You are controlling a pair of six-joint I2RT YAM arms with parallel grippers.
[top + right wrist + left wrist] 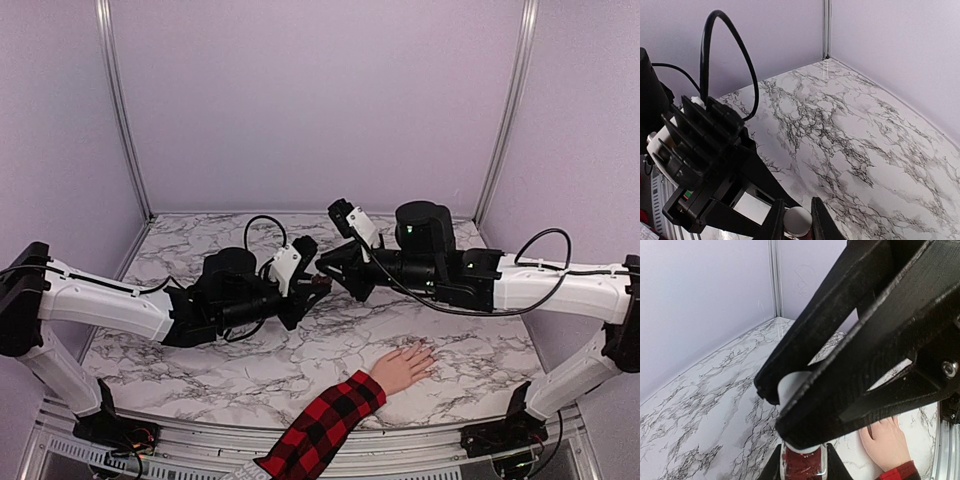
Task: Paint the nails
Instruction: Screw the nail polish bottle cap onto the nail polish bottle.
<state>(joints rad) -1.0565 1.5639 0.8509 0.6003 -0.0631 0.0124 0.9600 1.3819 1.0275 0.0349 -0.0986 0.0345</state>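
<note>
Dark-red glass of the polish bottle [800, 464] sits at the bottom edge of the left wrist view, pinched between the two fingers of the left gripper [802, 471], which is closed on its sides. The bottle's white cap [792, 385] stands above the glass. The right gripper [782, 412] reaches in from the upper right, and its long black fingers are opening around the cap. Lower right, a pale hand [886, 440] lies palm down on the marble table [705, 405], with a red-and-black plaid sleeve [900, 474] at the wrist.

Right wrist view: the right gripper's own fingers rise from the bottom edge, narrowly parted, with the round white cap between them. The left arm's black wrist block fills the left side, and a black cable [730, 50] loops over it.

Top view: both arms stretch inward from the sides, forearms nearly level above the table, and their grippers meet tip to tip over the middle. The hand rests on the near right part of the table, sleeve running to the front edge, fingers spread toward the far right. The nails [430, 350] lie at those fingertips, well apart from both grippers and too small to tell their colour.
</note>
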